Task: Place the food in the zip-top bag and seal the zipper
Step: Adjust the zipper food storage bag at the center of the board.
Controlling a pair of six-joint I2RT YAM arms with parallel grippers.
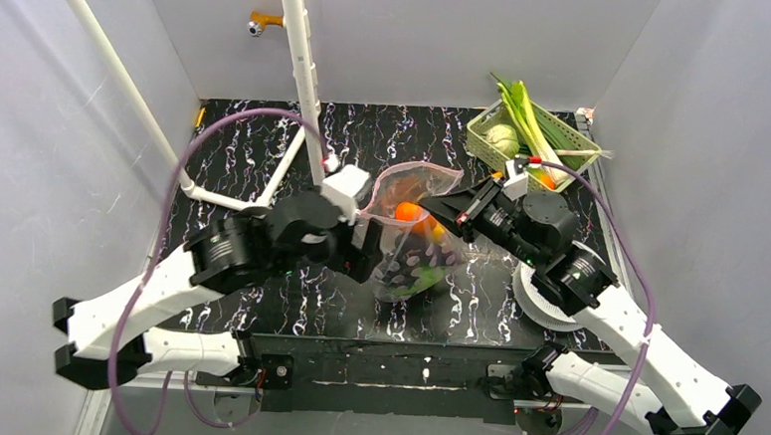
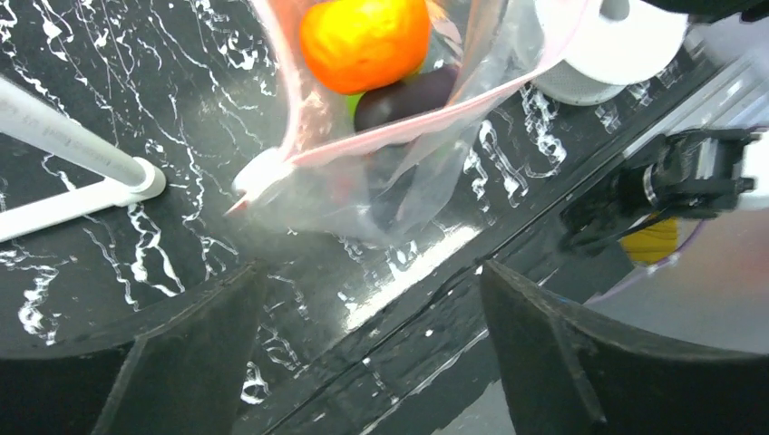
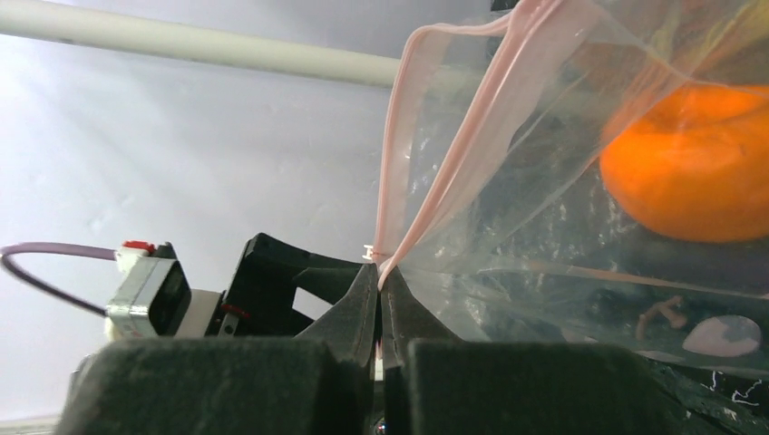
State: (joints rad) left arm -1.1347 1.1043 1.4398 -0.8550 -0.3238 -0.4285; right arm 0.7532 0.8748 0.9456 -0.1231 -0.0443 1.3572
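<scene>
The zip-top bag (image 1: 427, 262) sits dead centre in the overhead view, between the two arms. Its mouth points toward the top of the frame and its bottom seems to rest on the black marbled table (image 1: 246, 150). The food looks to be inside already. The orange fruit (image 2: 363, 41) rides highest, with a dark purple lump below it that I take for an eggplant, plus a sliver of green next to that. The zipper (image 3: 472, 118) isn't sealed; the two pink strips clearly fan apart in the right wrist view.

The right gripper (image 3: 381, 276) is pinched tight on the zipper's end, right where the strips meet. My guess is it's anchoring that corner so the strip can be pressed shut from there. The left gripper (image 2: 367, 272) is spread wide with nothing in it. The bag's other mouth corner lies just past its fingertips, so it's probably lining up a grab.

The lower half of the bag is all crinkle, dots and glare, so I can't sort out the smaller pieces. A white roll (image 1: 547, 291) sits at lower right by the right arm. A basket (image 1: 475, 138) with the leek (image 1: 536, 121) and cabbage (image 1: 502, 137) is at upper right, apart from the bag.
</scene>
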